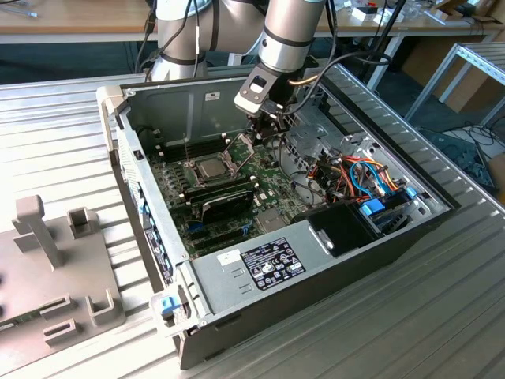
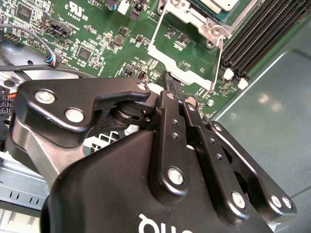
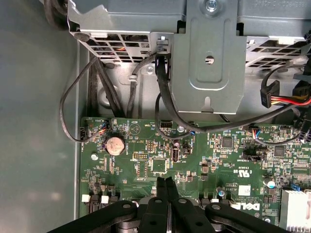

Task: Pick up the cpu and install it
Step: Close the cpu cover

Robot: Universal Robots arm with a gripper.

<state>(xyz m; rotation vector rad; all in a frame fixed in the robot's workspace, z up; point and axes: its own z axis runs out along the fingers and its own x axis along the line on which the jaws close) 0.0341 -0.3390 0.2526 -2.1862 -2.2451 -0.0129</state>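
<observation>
The cpu (image 1: 211,166), a silver-grey square, lies flat in the motherboard socket inside the open computer case; its pale corner (image 2: 217,4) also shows in the second wrist view. The socket's hinged metal frame (image 2: 182,53) is swung open, off the chip. My gripper (image 1: 265,131) hangs just above the board on the exterior view's right of the socket, beside that open frame. Its two black fingers (image 3: 162,187) are pressed together with nothing visible between them, and their tips (image 2: 169,78) hover at the frame's edge.
Black memory sticks (image 1: 225,196) stand next to the socket. A drive cage (image 3: 209,53) and black cables (image 3: 163,92) crowd the gripper's far side. The power supply (image 1: 264,264) fills the case's near side, and coloured wires fill its right end. A grey fixture (image 1: 55,260) sits outside the case.
</observation>
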